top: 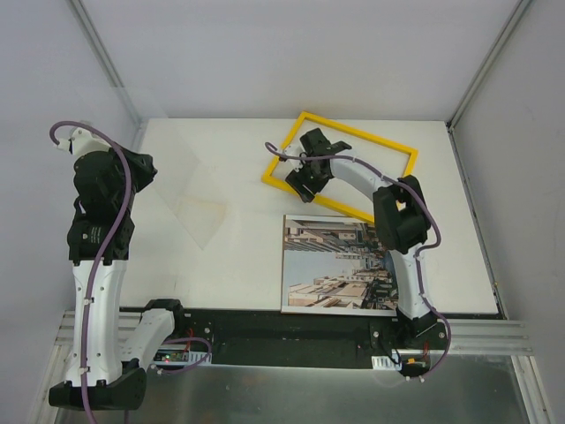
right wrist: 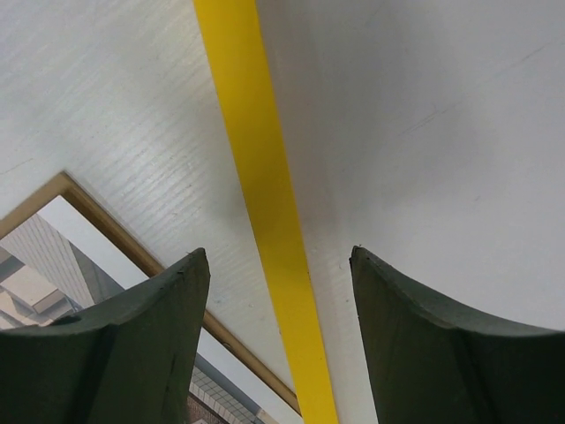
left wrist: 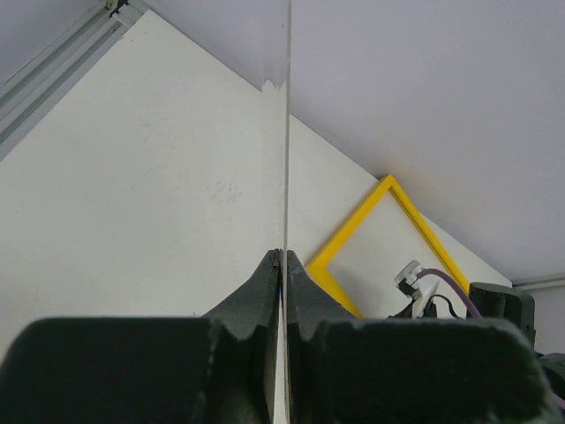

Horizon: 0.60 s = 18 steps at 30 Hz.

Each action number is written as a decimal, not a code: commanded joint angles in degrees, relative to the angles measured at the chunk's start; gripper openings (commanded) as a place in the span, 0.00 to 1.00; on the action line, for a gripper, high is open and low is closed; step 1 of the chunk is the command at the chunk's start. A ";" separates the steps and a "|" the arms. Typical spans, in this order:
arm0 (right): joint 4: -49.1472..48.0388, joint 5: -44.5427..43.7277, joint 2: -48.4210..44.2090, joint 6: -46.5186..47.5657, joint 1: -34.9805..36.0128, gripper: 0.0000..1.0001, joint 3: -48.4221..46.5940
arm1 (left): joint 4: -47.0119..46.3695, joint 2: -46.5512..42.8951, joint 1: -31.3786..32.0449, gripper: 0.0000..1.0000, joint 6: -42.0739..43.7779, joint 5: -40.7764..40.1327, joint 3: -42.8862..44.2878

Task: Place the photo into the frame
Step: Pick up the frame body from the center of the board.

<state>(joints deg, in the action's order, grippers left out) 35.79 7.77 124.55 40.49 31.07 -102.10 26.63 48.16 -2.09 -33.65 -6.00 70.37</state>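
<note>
The yellow frame (top: 353,132) lies flat and skewed at the back of the table. It also shows in the left wrist view (left wrist: 349,234). My right gripper (top: 302,183) is open, low over the frame's near-left side. In the right wrist view its jaws (right wrist: 278,256) straddle the yellow bar (right wrist: 256,159) without gripping it. The photo (top: 340,265) lies face up near the front edge, right of centre; its corner (right wrist: 35,265), edged by a tan strip, shows beside the left finger. My left gripper (top: 146,168) is shut on a thin clear sheet (top: 194,199), seen edge-on in the left wrist view (left wrist: 288,132).
White enclosure walls stand close at the left, back and right. The white tabletop (top: 238,265) ends at a black strip and metal rail along the front. The right arm's elbow (top: 402,212) hangs over the photo's upper right corner.
</note>
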 commanded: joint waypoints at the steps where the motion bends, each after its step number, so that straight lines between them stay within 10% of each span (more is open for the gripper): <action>1: -0.55 1.81 1.22 -0.23 0.40 0.68 -0.55 | -2.20 0.27 -0.20 0.00 -0.01 1.43 1.53; 18: 4.64 -1.44 7.55 -0.85 1.89 0.44 -7.06 | -2.20 0.35 -0.20 0.00 0.16 1.34 2.41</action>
<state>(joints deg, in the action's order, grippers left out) 38.06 6.96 131.02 39.94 32.49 -107.46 26.63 49.10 -2.09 -33.65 -4.99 70.37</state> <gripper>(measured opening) 0.492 0.003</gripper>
